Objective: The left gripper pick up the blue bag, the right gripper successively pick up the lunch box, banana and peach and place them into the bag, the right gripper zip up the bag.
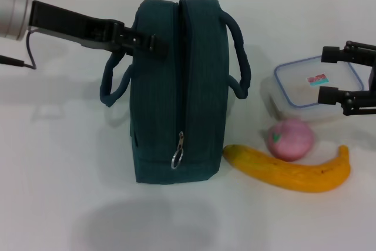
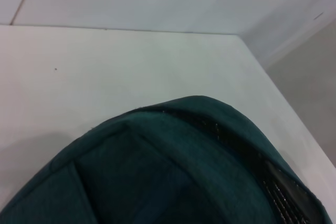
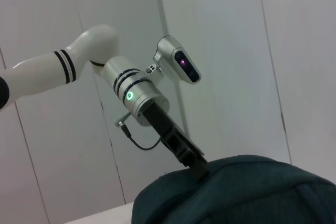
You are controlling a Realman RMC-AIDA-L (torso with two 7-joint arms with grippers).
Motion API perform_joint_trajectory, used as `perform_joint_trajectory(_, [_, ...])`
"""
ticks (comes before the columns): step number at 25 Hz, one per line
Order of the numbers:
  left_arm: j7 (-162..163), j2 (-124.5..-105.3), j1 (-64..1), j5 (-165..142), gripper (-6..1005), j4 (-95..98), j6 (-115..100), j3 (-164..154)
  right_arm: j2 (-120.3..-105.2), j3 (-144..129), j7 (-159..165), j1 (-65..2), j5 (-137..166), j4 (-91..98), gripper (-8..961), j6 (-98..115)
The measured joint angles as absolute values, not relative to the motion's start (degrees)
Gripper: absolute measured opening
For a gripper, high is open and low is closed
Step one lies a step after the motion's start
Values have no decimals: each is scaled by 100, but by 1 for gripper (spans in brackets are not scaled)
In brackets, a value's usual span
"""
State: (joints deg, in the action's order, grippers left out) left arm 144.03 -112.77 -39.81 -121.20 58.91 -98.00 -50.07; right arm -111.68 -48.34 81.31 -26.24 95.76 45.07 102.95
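Upright teal lunch bag with food beside it, zip open, two robot claws near.

Nearest the viewer, a long curved yellow-orange banana (image 1: pixel 294 173) lies just right of the bag's base. Touching its far side sits a small round pink peach (image 1: pixel 289 139) with a green spot. Beyond the peach rests a clear rectangular plastic lunch box (image 1: pixel 311 88) with a blue-rimmed lid. The black two-finger right gripper (image 1: pixel 331 74) hangs with fingers spread apart at the box's right edge, holding nothing. The large dark teal fabric blue bag (image 1: pixel 179 92) stands on the white table (image 1: pixel 59 163). At the bag's upper left, the black left gripper (image 1: pixel 147 42) meets the top near a handle; whether it grips cannot be told. Risk: the zip looks open, ring pull (image 1: pixel 177 158) low, but the gap is narrow. A loose hold could let the bag topple.
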Motion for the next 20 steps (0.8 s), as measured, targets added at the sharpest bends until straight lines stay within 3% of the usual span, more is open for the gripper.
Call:
perform_joint_trajectory(18, [14397, -11202, -4069, -12463, 808, 5870, -9782, -5031, -11194, -4850, 8060, -2529, 9603, 4247, 877, 10237])
perform_joint_trajectory(20, [14408, -11223, -4101, -12580, 671, 5871, -9782, -5032, -11202, -4845, 8060, -2512, 9631, 4224, 877, 10238])
